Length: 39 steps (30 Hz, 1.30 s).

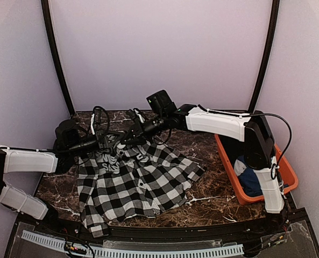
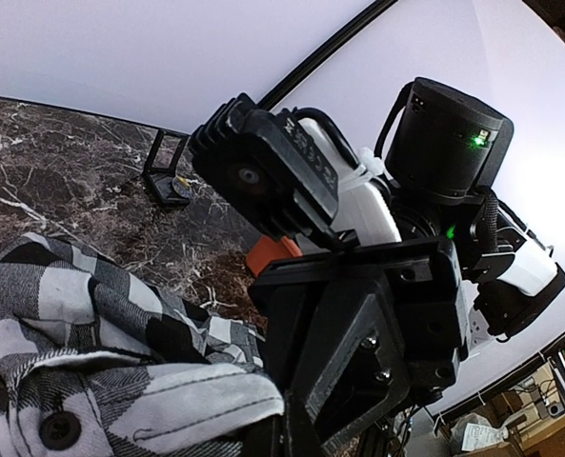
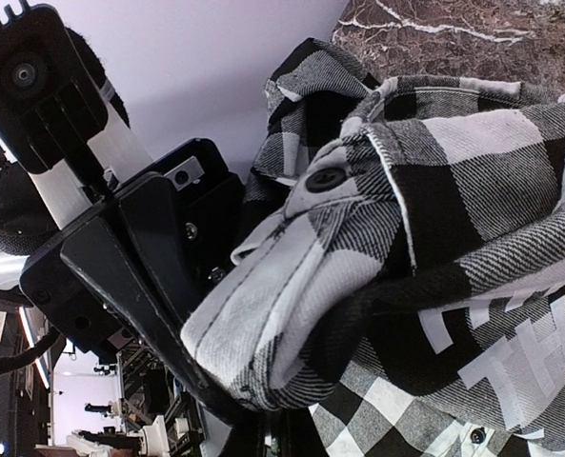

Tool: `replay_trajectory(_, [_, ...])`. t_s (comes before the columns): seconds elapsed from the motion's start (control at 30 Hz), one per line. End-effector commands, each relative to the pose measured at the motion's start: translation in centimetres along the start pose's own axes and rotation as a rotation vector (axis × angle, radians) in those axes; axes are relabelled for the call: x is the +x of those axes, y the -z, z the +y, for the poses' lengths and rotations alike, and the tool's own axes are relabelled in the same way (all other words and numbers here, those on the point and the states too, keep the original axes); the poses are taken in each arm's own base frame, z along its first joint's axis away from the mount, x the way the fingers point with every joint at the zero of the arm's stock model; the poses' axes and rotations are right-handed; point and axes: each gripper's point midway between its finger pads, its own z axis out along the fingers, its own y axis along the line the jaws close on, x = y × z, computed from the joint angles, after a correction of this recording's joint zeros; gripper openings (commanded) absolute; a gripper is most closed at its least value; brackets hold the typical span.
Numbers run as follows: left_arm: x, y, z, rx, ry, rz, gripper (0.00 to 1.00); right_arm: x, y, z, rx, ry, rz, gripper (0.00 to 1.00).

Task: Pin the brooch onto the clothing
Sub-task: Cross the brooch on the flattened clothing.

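Observation:
The clothing (image 1: 137,183), a black-and-white checked shirt, lies spread on the marble table, and its far edge is lifted between my two arms. My left gripper (image 1: 115,142) reaches in from the left and my right gripper (image 1: 131,134) from the right, and they almost touch. In the left wrist view a grey folded hem of the clothing (image 2: 120,390) runs into my left gripper (image 2: 292,433), which is shut on it. In the right wrist view the buttoned fold of the clothing (image 3: 292,314) is pinched in my shut right gripper (image 3: 282,440). White lettering (image 3: 511,367) shows on the cloth. The brooch is at the small black stand.
An orange bin (image 1: 285,166) stands at the right edge of the table, with a dark blue garment (image 1: 252,180) inside. A small black stand (image 2: 168,181) sits near the back of the table. Black cable loops (image 1: 100,121) hang over the left wrist. The tabletop (image 1: 202,207) is dark marble.

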Motion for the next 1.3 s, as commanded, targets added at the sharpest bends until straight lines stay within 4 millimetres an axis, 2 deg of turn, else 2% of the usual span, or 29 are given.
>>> replay_trajectory(0.0, [0.7,-0.2,0.3,-0.002,0.010,0.019,0.01,2.1,-0.8,6.3,-0.168,0.162,0.075,0.00])
replay_trajectory(0.3, [0.9,-0.3,0.2,0.006,0.047,0.042,0.01,4.5,0.7,7.7,-0.270,0.237,0.124,0.00])
replay_trajectory(0.5, [1.2,0.5,-0.2,-0.034,0.035,0.076,0.06,5.2,2.0,8.5,-0.298,0.241,0.140,0.00])
replay_trajectory(0.67, [1.7,1.5,-0.3,-0.093,-0.011,0.125,0.15,6.0,3.2,9.5,-0.366,0.184,0.174,0.00])
replay_trajectory(0.77, [1.7,2.1,-1.0,-0.094,-0.035,0.142,0.31,6.1,4.1,9.7,-0.382,0.149,0.178,0.00])
replay_trajectory(1.0, [1.1,3.3,-1.8,-0.119,-0.085,0.119,0.55,7.0,5.8,10.0,-0.403,0.100,0.188,0.00])
replay_trajectory(1.27, [-0.9,4.4,-2.7,-0.178,-0.147,0.070,0.97,6.7,6.7,10.0,-0.410,0.053,0.169,0.00])
